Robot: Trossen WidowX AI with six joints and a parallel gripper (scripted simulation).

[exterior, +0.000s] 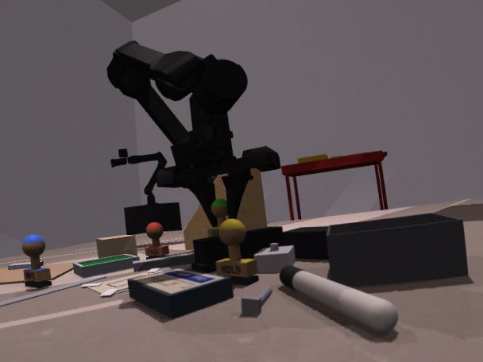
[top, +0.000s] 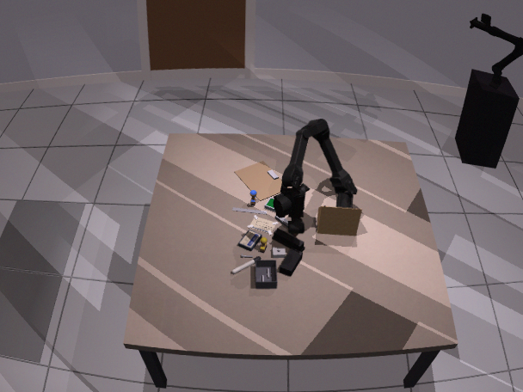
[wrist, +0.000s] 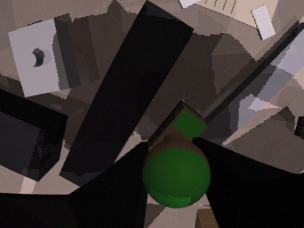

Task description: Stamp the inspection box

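My gripper [exterior: 223,223] [wrist: 170,146] is shut on the green-topped stamp [exterior: 219,207] [wrist: 176,175], below its ball knob. The stamp looks upright, behind a long black block; its underside and label are hidden, so its exact height above the bench cannot be told. The cream card [top: 263,224] [exterior: 118,283] [wrist: 237,9] lies flat with white pieces at its corners; its printing is too small to read. The green ink pad [top: 270,204] [exterior: 105,262] lies open beyond the card, partly behind the arm in the top view.
Long black block [top: 288,239] [wrist: 127,90] stands beside the held stamp. The yellow HOLD stamp [top: 263,244] [exterior: 232,234], blue stamp [top: 253,194] [exterior: 33,248] and red FAIL stamp [exterior: 154,231] stand around. A dark labelled box [top: 249,240] [exterior: 180,291], white marker [exterior: 343,300] and grey tray [exterior: 397,254] are nearer the exterior camera.
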